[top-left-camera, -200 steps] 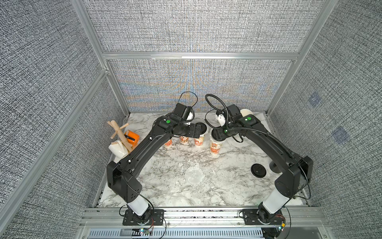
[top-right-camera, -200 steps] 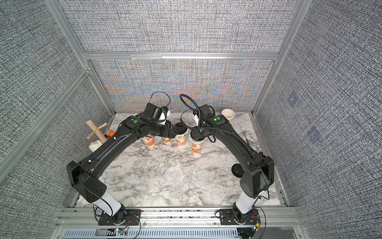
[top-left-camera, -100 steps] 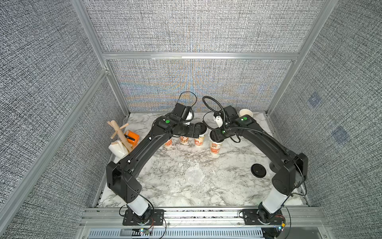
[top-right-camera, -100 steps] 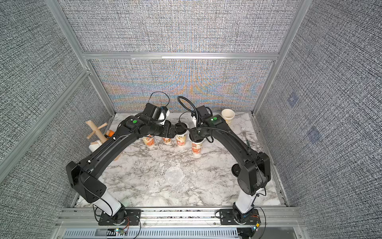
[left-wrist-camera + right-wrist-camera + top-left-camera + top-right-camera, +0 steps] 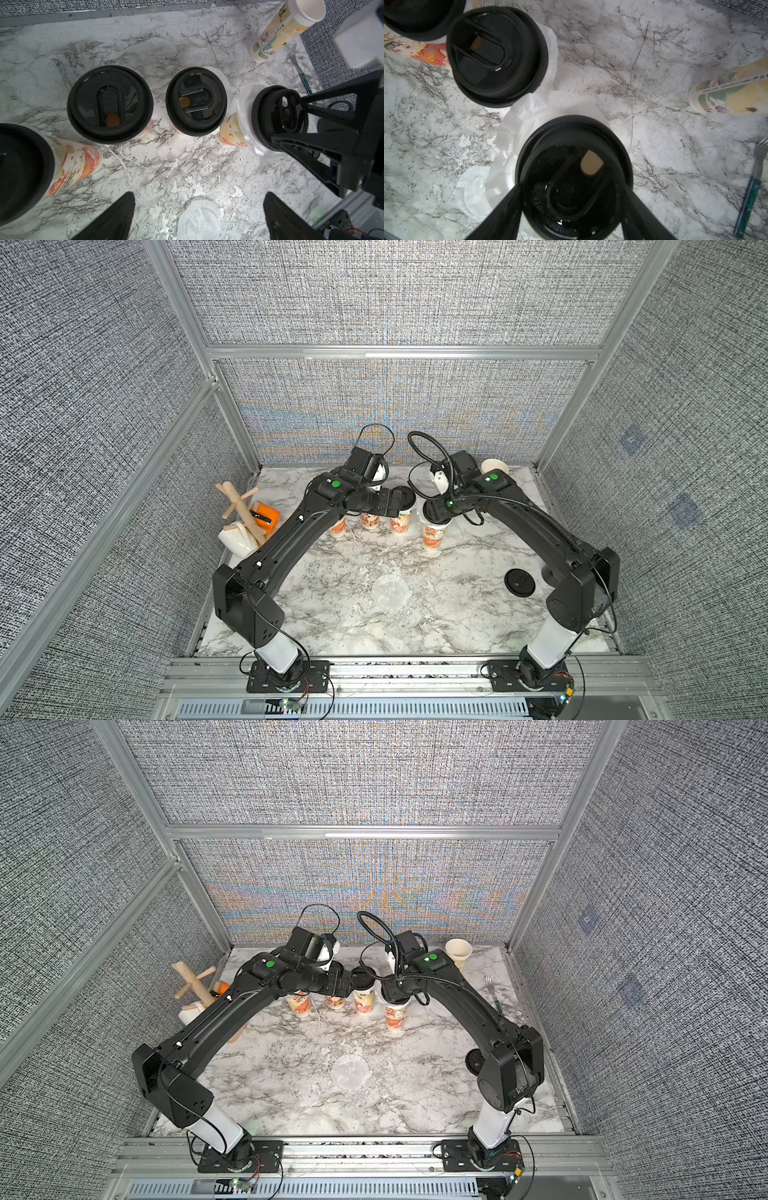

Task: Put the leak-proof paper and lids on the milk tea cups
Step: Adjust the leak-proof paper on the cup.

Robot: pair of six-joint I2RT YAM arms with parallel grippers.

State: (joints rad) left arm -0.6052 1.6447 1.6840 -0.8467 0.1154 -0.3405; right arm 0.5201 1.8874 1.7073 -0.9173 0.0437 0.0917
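Standing in a row across mid-frame in both top views: four milk tea cups (image 5: 401, 523), cream-white with red-orange cartoon prints, each capped in black. Showing in the right wrist view as thin, whitish, translucent leak-proof paper (image 5: 550, 108), crumpled and spilling out from under the cap of the rightmost cup in the row, with a narrower rim of it under its neighbour's cap. Lying flat below the row, near the middle of the tabletop: one loose disc (image 5: 390, 592), faint against the stone. Off to the upper right, by the back wall, a fifth cup (image 5: 494, 467), open-mouthed, printed in yellow and teal.

Left gripper (image 5: 199, 195) spread wide over the row, holding nothing. Right gripper (image 5: 573, 187) clamped on the black lid (image 5: 571, 145) of the rightmost cup.

Underneath, a white marble table (image 5: 457, 626) with grey veins, bearing from the left a wooden mug tree (image 5: 241, 506), a white mug (image 5: 235, 541), an orange box (image 5: 266, 515), then a spare lid (image 5: 519, 581) and a fork (image 5: 492, 990). All around, grey woven walls (image 5: 104, 406) in an aluminium frame (image 5: 399, 352).
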